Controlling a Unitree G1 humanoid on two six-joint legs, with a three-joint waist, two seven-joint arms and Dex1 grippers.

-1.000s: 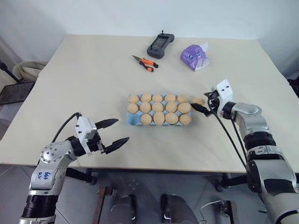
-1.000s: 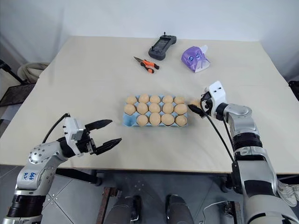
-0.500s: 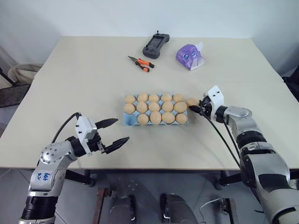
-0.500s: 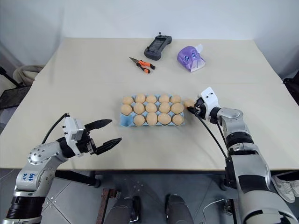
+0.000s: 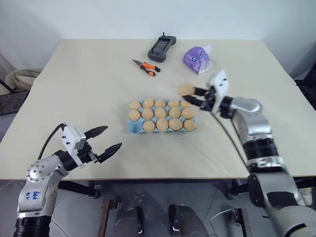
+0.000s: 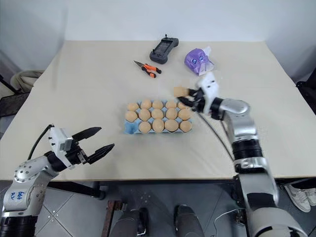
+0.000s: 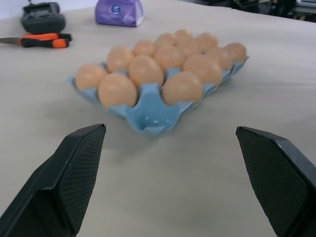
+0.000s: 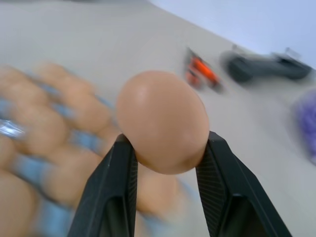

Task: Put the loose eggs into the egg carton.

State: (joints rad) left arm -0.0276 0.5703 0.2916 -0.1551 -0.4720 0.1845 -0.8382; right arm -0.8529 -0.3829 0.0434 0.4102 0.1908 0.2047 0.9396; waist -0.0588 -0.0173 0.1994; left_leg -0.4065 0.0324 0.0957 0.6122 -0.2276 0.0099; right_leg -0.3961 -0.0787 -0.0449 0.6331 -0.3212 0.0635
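Egg [image 8: 162, 121] gripped between the closed jaws of the right gripper [image 5: 193, 97], above the far right corner of the egg carton [image 5: 133, 127].
Carton sits mid-surface, one near-left cup empty; left gripper [image 5: 102, 140], jaws open, hangs near the surface's front edge.

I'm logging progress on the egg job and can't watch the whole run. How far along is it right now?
Nearly finished. Done: fourteen eggs sit in the egg carton, and only its near-left corner cup is empty. In hand: the right gripper is shut on the last loose egg, held above the carton's far right side. Left: carry it to the empty cup and release. The left gripper is open and holds nothing.
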